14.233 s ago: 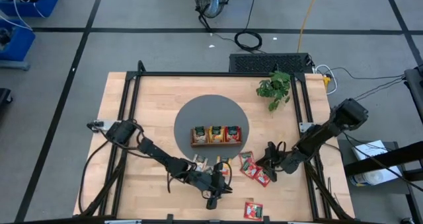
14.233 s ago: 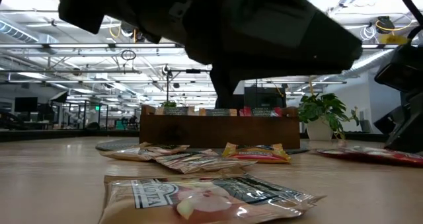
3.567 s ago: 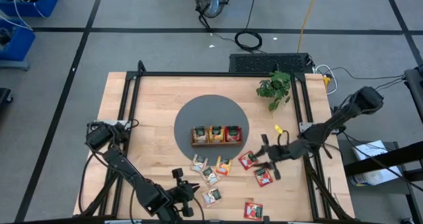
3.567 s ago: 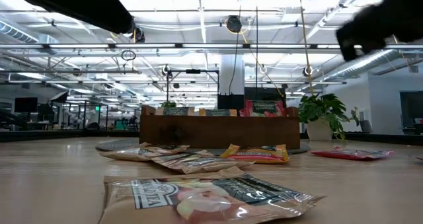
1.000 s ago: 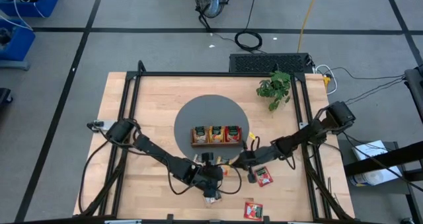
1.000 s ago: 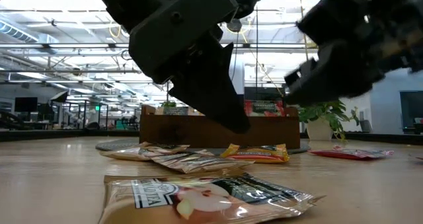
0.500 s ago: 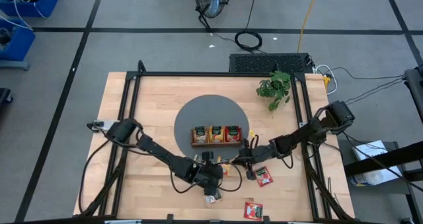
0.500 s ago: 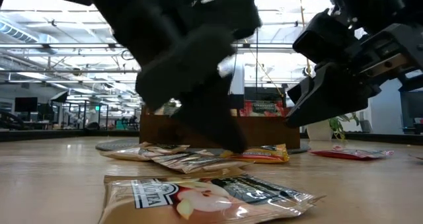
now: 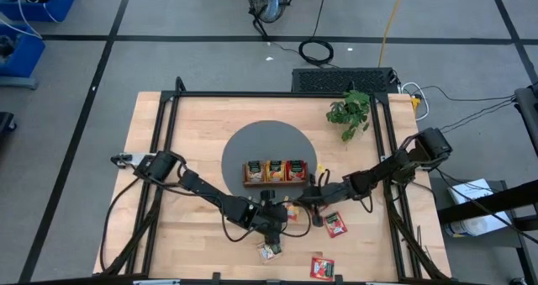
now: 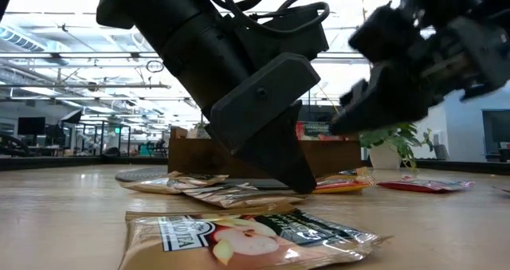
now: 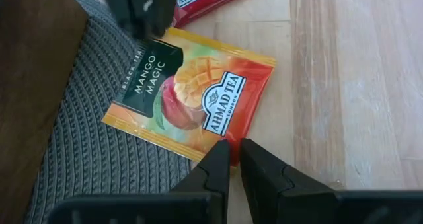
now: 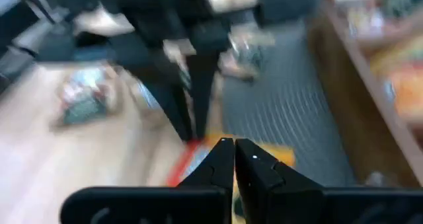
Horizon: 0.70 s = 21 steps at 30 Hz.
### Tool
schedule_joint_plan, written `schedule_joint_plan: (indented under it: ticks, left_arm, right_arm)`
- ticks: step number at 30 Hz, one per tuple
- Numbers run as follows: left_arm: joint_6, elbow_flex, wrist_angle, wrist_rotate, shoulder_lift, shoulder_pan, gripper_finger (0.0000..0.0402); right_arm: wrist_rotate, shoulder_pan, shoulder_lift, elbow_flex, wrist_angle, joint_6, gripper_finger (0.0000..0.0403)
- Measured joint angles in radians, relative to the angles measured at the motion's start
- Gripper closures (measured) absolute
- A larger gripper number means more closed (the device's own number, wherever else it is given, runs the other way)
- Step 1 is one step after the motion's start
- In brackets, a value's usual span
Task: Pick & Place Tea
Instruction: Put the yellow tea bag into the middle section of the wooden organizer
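From above, we see both arms meeting just in front of the wooden tray [image 9: 275, 171] on the round grey mat [image 9: 252, 146]. The left gripper [image 9: 280, 215] and right gripper [image 9: 308, 199] converge on an orange packet [image 9: 291, 209] at the mat's edge. Another packet [image 9: 269, 250] lies nearer the front edge, with two red packets [image 9: 334, 224] to the right.

At table height, we get the left arm's dark bulk over a beige packet [image 10: 247, 234] in the foreground, the tray behind.

Through the left wrist camera, we read the orange packet [image 11: 192, 95] flat, half on mat, half on wood, with the left fingers [image 11: 215, 168] nearly together at its edge, gripping nothing.

On the right wrist view, blurred, the right fingers [image 12: 221, 154] are pressed together above the orange packet [image 12: 281, 158].
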<state>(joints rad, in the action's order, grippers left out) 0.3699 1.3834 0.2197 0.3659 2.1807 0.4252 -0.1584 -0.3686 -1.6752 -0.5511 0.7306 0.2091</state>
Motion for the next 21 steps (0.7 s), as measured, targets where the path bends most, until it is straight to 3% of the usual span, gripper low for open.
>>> schedule_joint_plan:
  ticks: [4, 8, 14, 21]
  left_arm:
    - [0.005, 0.0, 0.002, -0.001, 0.001, 0.0, 0.036]
    - [0.008, -0.001, 0.006, -0.001, 0.002, 0.0, 0.036]
    - [0.026, -0.003, 0.003, 0.002, 0.003, 0.001, 0.036]
    - [0.027, -0.004, -0.01, 0.002, 0.003, 0.001, 0.036]
  right_arm:
    - [0.006, -0.016, 0.04, -0.001, -0.042, 0.001, 0.039]
    - [0.0, -0.014, 0.122, 0.0, -0.223, 0.073, 0.0379]
    - [-0.09, -0.035, 0.257, -0.009, -0.363, 0.106, 0.0318]
    - [0.006, -0.017, 0.218, -0.009, -0.399, 0.263, 0.025]
